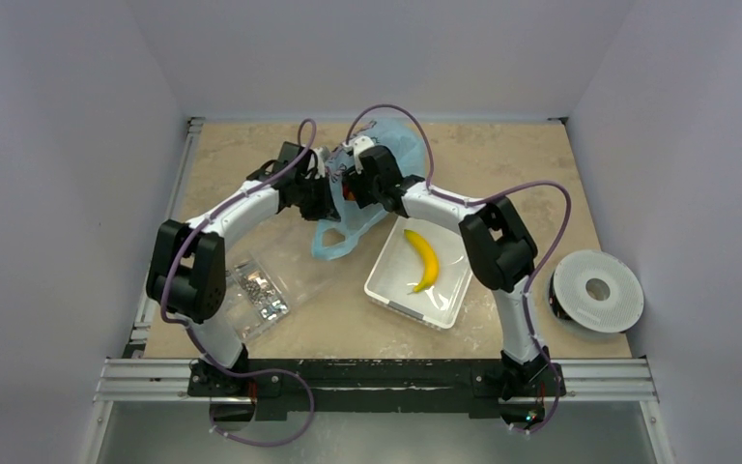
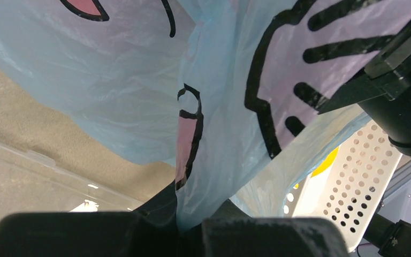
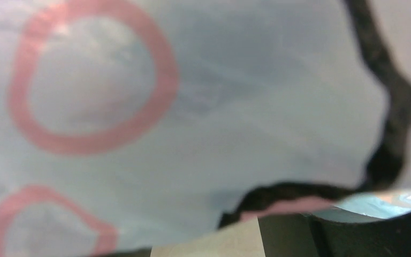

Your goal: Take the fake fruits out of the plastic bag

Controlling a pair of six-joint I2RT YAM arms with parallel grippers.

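The light-blue plastic bag [image 1: 401, 150] with pink and black print is held up at the back middle of the table, a loose part trailing down toward me. My left gripper [image 1: 327, 186] is shut on a fold of the bag, which shows pinched between the jaws in the left wrist view [image 2: 184, 217]. My right gripper [image 1: 355, 180] faces it from the right, pressed against the bag. In the right wrist view the bag [image 3: 208, 118] fills the frame, and bare table shows between the parted jaws of the right gripper [image 3: 205, 247]. The fake fruits are not all hidden.
A white perforated tray [image 1: 391, 280] holding a yellow banana [image 1: 423, 259] sits right of centre, and also shows in the left wrist view [image 2: 353, 182]. A clear packet of metal bits [image 1: 261, 292] lies at the left. A white spool [image 1: 596, 290] sits at the right edge.
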